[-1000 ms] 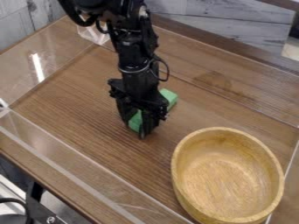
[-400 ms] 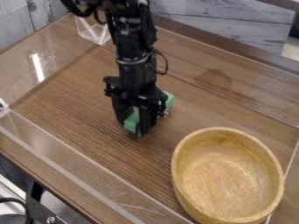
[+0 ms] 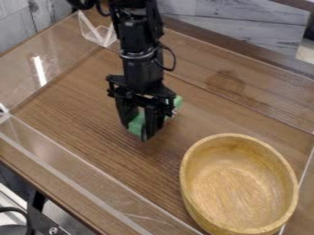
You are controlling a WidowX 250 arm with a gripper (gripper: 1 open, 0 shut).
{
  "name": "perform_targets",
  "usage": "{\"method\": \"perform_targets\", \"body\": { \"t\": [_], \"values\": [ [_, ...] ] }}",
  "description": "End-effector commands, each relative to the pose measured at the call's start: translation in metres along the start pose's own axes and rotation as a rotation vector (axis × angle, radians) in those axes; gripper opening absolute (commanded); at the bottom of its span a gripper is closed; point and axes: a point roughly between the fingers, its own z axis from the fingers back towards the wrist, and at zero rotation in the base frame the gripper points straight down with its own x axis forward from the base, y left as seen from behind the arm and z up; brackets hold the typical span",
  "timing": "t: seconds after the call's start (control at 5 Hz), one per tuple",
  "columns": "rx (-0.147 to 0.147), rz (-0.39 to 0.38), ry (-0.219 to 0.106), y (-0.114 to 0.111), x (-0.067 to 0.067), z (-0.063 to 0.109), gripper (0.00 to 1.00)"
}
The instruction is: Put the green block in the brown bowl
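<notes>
Nearest, the brown bowl (image 3: 238, 184) sits on the wooden tabletop (image 3: 73, 101) with nothing inside. Behind it to the left, the gripper (image 3: 143, 126) points down, clamped on the green block (image 3: 146, 117), held above the tabletop.

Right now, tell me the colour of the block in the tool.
Bright green block, seen in the camera view.

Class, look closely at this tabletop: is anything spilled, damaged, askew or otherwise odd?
Nothing stands out. The pincer grips the green block above the wooden table, and the brown bowl sits upright, empty and undamaged.
</notes>
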Motion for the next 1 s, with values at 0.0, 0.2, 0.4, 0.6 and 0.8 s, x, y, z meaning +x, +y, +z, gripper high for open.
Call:
{"method": "perform_targets", "body": {
  "t": [0.0,0.2,0.4,0.6,0.8],
  "values": [
    [0.007,-0.003,-0.09,0.001,0.01,0.023,0.0],
    [0.002,-0.004,-0.076,-0.009,0.003,0.038,0.0],
    [0.003,-0.011,-0.088,-0.034,-0.006,0.076,0.0],
    [0.017,-0.01,-0.122,-0.067,-0.011,0.122,0.0],
    [0.024,-0.143,-0.123,-0.118,-0.031,0.122,0.0]
  ]
}}
